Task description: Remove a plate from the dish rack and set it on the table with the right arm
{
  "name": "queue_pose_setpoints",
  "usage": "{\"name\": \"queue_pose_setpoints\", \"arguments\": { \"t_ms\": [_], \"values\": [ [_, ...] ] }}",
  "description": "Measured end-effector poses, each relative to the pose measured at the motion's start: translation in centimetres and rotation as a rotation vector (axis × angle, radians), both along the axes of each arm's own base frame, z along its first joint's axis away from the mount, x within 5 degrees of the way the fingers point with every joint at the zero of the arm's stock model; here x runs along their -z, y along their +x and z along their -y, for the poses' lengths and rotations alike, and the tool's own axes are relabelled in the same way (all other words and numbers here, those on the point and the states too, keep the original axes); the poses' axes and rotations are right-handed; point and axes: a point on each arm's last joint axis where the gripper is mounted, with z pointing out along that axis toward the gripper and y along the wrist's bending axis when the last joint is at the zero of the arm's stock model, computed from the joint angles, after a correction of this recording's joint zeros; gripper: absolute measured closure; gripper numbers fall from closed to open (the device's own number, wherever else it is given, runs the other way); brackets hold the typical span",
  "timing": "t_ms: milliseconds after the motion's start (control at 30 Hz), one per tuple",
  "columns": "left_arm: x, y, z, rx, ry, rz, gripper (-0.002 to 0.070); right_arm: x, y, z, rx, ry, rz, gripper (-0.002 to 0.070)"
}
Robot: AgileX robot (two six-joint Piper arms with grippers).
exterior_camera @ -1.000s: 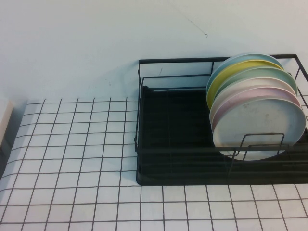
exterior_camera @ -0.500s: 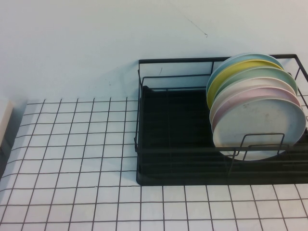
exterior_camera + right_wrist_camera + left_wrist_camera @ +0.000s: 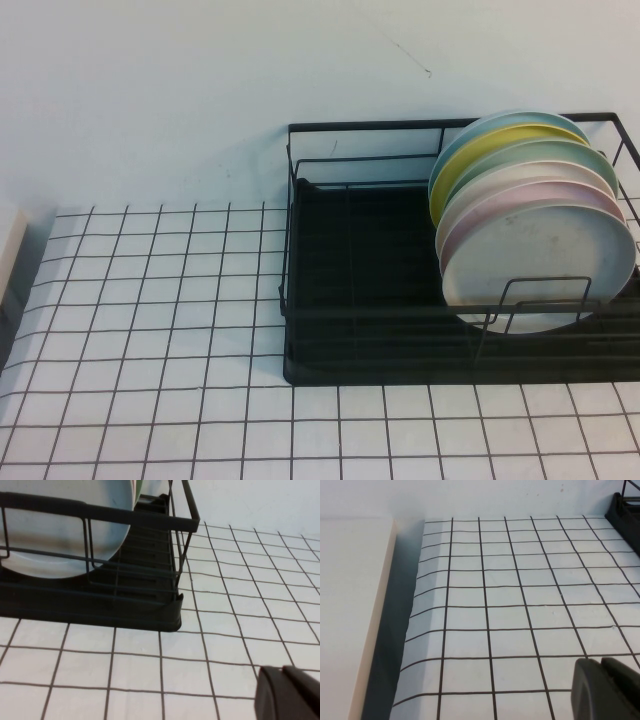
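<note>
The black wire dish rack (image 3: 350, 300) stands at the right of the white gridded table (image 3: 150, 300). Several plates stand upright in its right end, and the front one is the pale grey-white plate (image 3: 540, 265). No gripper shows in the high view. In the right wrist view my right gripper (image 3: 282, 668) is shut and empty, low over the table in front of the rack's corner (image 3: 150, 615), with the plate (image 3: 50, 530) behind the wires. In the left wrist view my left gripper (image 3: 600, 660) is shut and empty over the table, far from the rack (image 3: 625, 505).
Behind the grey-white plate stand a pink plate (image 3: 500, 205), then a pale pinkish-white one, then green, yellow and blue ones. The rack's left half holds no plates. A pale board (image 3: 350, 605) lies past the table's left edge. A plain wall runs behind.
</note>
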Motion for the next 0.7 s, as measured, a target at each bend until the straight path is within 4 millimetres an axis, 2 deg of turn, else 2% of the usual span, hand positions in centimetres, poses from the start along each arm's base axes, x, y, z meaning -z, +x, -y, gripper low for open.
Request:
{"name": "queue_pose_setpoints", "arguments": {
  "t_ms": [700],
  "values": [
    [0.0,0.0,0.0,0.0,0.0,0.0,0.0678,-0.16,0.13,-0.02,-0.004,-0.006,0.036,0.0678]
  ]
}}
